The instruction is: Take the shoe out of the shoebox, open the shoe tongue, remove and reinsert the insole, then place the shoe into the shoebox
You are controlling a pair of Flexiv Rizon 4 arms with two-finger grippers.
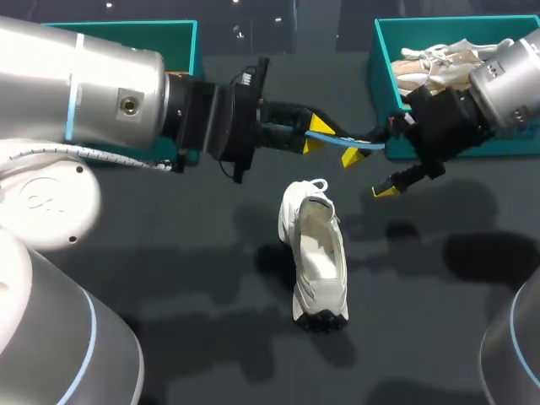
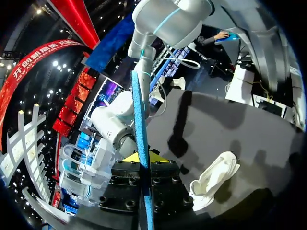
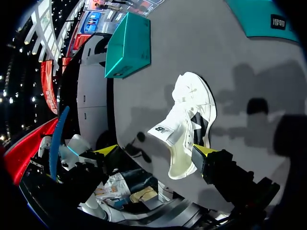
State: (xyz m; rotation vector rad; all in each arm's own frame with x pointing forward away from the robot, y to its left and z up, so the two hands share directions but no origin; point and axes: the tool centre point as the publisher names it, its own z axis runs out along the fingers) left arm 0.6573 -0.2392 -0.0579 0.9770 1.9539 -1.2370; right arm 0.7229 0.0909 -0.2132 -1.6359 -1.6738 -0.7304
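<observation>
A white shoe (image 1: 316, 253) lies mid-table (image 1: 169, 253), well clear of the teal box (image 1: 381, 59) at far right. Its mouth gapes wide, a loop is at its far end, and dark tread shows at its near end. The left gripper (image 1: 331, 142) pinches a blue insole (image 1: 359, 145) above it. The right gripper (image 3: 156, 153) has its jaws spread wide.

Not everything is reading cleanly here. The shoe (image 3: 189, 120) is showing a small dark mark on its tongue label (image 3: 160, 130), too small to make out. The teal shoebox (image 3: 261, 19) beyond the shoe is carrying a small white print, reading 得物.
</observation>
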